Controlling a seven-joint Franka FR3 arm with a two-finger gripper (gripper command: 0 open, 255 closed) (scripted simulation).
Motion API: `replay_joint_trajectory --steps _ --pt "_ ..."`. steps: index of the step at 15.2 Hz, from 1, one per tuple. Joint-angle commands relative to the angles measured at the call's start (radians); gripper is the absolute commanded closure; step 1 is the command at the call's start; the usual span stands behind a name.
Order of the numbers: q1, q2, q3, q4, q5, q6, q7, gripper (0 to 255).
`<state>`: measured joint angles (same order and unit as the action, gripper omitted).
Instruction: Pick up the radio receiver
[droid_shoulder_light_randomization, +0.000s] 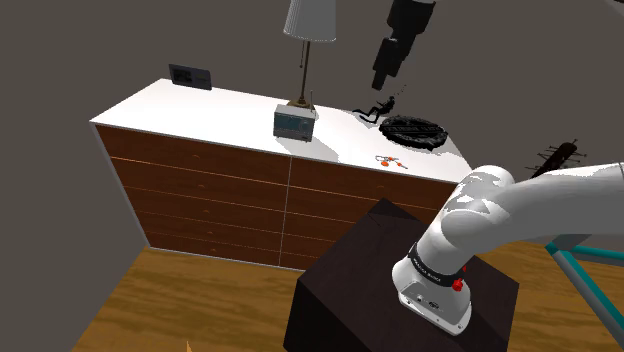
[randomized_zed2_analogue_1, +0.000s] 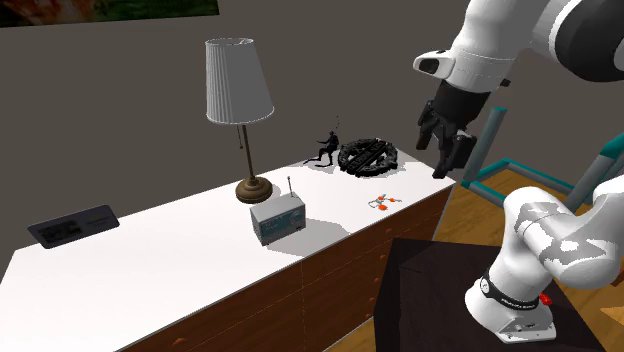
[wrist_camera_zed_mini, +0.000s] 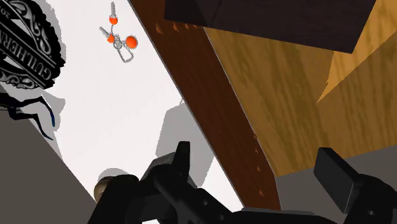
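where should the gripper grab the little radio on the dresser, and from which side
Grip the boxy body of the radio receiver across its shallow depth, front to back, coming straight down. It stands upright, wider than deep, so that span probably suits the open gripper best. Stay clear of the thin antenna near one end of its top and the lamp base just behind.

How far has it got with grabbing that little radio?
It has barely started. Done: nothing yet; the radio receiver sits untouched on the white dresser top, beside the lamp. In hand: the gripper hangs open and empty in the air off the dresser's far end, past the orange keys. Left: travel over to the radio, come down, close on it and lift.
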<state>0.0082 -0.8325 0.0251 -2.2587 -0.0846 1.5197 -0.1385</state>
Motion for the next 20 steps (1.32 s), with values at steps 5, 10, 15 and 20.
replay_joint_trajectory --steps 5,10,15,20 --pt "-0.026 0.122 -0.005 0.012 -0.01 0.109 0.041 0" --pt "-0.057 0.287 -0.014 0.058 -0.025 0.228 0.092 0" --pt "-0.086 0.461 -0.025 0.135 -0.039 0.323 0.141 0" --pt "-0.111 0.639 -0.041 0.243 -0.05 0.393 0.186 0"
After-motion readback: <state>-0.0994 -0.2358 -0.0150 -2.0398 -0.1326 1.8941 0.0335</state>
